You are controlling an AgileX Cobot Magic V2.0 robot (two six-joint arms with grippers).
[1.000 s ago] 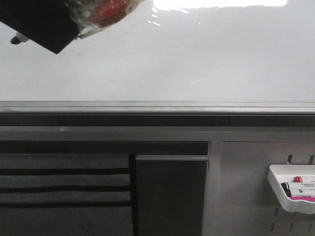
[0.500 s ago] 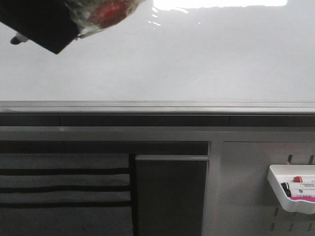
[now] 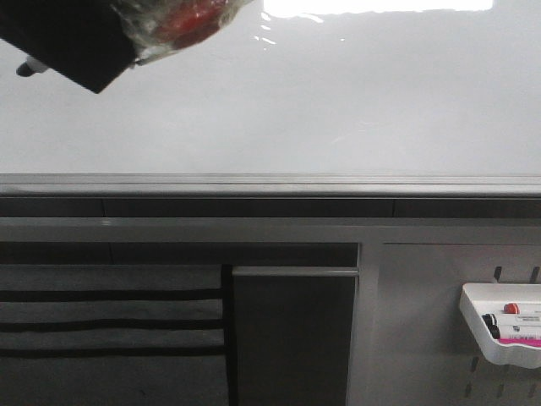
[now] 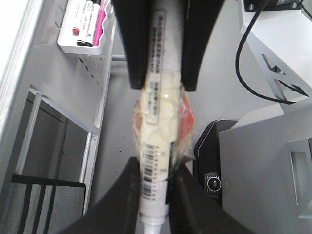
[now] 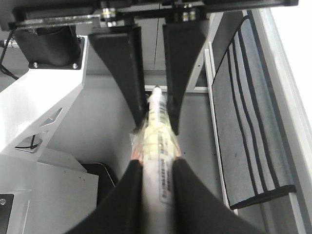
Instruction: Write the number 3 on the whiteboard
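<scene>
Left gripper (image 4: pixel 155 204): narrowed onto a white marker (image 4: pixel 157 97) — the black fingers (image 4: pixel 127 195) press its barrel from both sides, and a second pair of black fingers clamps the same barrel further along.
Right gripper (image 5: pixel 155 195): also closed down on a marker (image 5: pixel 158 146), its curved black fingers (image 5: pixel 131 195) touching the barrel on either side; another black pair grips the marker's far end.
Marker: a slim white cylinder with printed text and a barcode label, wrapped mid-length in crinkled clear tape over a yellowish and red-orange wad. In both wrist views its long axis runs straight along the line between the two pairs of fingers.
Front view, 10–11 o'clock corner: a black gripper body (image 3: pixel 68 42) with the taped red wad (image 3: pixel 182 21) beside it and a small dark marker tip (image 3: pixel 27 68) poking out toward 9 o'clock, over the board.
Whiteboard (image 3: pixel 338 101): large, glossy, pale grey-white, filling the upper half of the front view, with a bright glare strip at 12–1 o'clock; no marker line can be made out on the part shown.
Bottom rail (image 3: pixel 270 184): flat grey metal, running horizontally just beneath the board.
Marker tray (image 3: pixel 499 330): small white plastic tray at 4 o'clock on a grey perforated panel — it holds several markers lying flat, one with a red cap, one black, one with pink.
Striped cloth (image 3: pixel 110 330): grey with black horizontal bands, at 7–8 o'clock.
</scene>
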